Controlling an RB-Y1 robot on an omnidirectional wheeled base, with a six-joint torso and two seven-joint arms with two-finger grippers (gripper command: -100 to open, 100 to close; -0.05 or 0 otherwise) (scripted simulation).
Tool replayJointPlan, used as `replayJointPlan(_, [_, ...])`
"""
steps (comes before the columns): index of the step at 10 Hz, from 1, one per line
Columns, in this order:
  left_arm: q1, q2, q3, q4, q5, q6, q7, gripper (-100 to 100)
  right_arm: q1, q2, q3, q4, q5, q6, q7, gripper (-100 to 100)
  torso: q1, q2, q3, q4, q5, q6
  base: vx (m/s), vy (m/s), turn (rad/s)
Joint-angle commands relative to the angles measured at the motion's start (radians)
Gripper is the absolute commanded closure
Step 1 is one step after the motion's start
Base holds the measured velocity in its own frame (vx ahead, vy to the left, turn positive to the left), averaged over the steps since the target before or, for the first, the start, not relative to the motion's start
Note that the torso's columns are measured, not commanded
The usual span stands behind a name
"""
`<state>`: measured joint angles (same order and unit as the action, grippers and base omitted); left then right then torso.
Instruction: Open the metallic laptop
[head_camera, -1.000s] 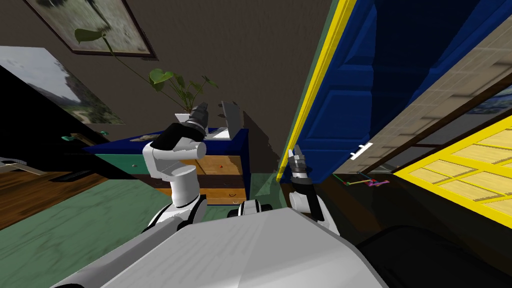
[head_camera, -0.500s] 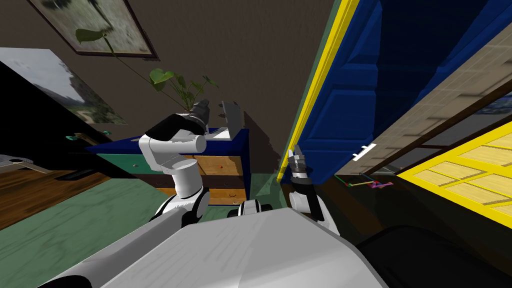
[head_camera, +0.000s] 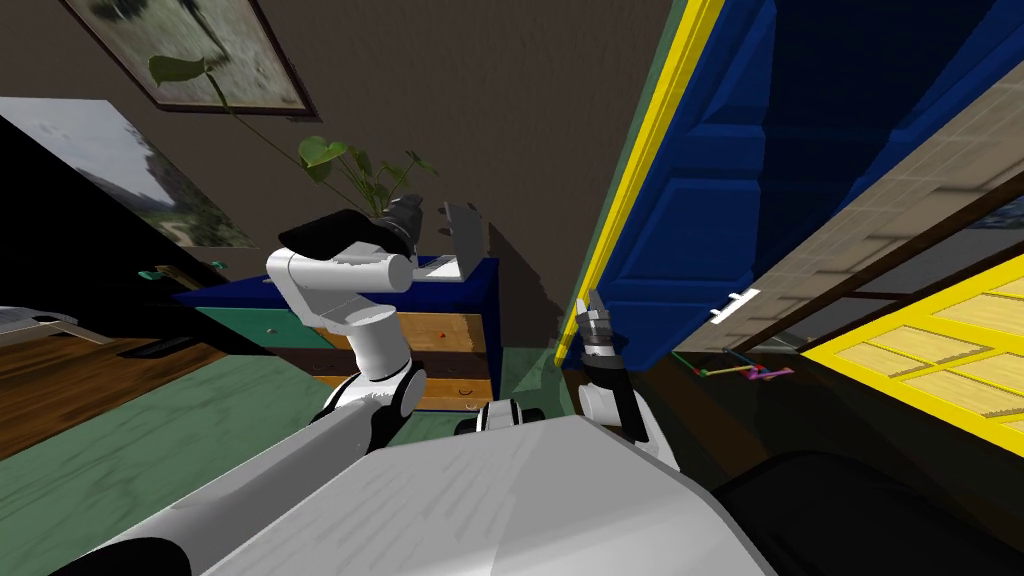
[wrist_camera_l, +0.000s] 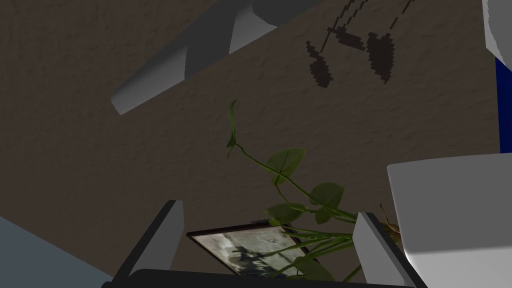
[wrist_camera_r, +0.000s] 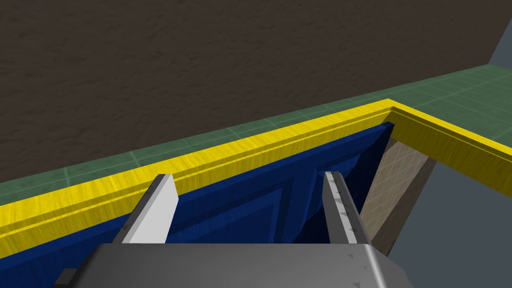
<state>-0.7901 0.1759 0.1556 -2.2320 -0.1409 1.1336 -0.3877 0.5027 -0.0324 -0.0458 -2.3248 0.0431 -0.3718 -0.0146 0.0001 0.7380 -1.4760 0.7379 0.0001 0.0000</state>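
The grey laptop (head_camera: 463, 232) stands on the blue-topped dresser (head_camera: 487, 280) by the wall, its lid raised about upright over its flat base. My left gripper (head_camera: 408, 212) hovers just left of the lid, level with it and in front of the plant, touching nothing. In the left wrist view its fingers (wrist_camera_l: 167, 235) are spread open with nothing between them (wrist_camera_l: 270, 209); a grey angled shape (wrist_camera_l: 190, 60) beyond them looks like the laptop. My right gripper (head_camera: 594, 305) is held low by the door frame, open and empty (wrist_camera_r: 250, 175).
A leafy plant (head_camera: 360, 180) in a white pot (wrist_camera_l: 450, 210) stands left of the laptop. The dresser has wooden drawers (head_camera: 450, 340) below. A blue door (head_camera: 700, 200) in a yellow frame (head_camera: 640, 170) is to the right. Green floor (head_camera: 150, 440) lies in front.
My left arm's elbow has swung up and leftward while its gripper stays near the plant and the laptop's lid. The laptop and the right arm have not moved.
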Motion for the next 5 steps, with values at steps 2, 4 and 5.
replayJointPlan(2, [-0.060,-0.008,0.003,0.016,-0.002,0.089,-0.017,-100,0.000,0.000,0.000,0.000,0.000,0.000,0.000,0,0.000,0.000,0.000,0.000,0.000,0.000,0.012,-0.003,0.005])
replayJointPlan(4, [-0.110,-0.015,0.006,0.029,-0.003,0.152,-0.032,-100,0.000,0.000,0.000,0.000,0.000,0.000,0.000,0,0.000,0.000,0.000,0.000,0.000,0.000,0.013,-0.001,0.022])
replayJointPlan(5, [-0.152,-0.022,0.009,0.041,-0.004,0.179,-0.046,-100,0.000,0.000,0.000,0.000,0.000,0.000,0.000,0,0.000,0.000,0.000,0.000,0.000,0.000,0.015,-0.004,0.020])
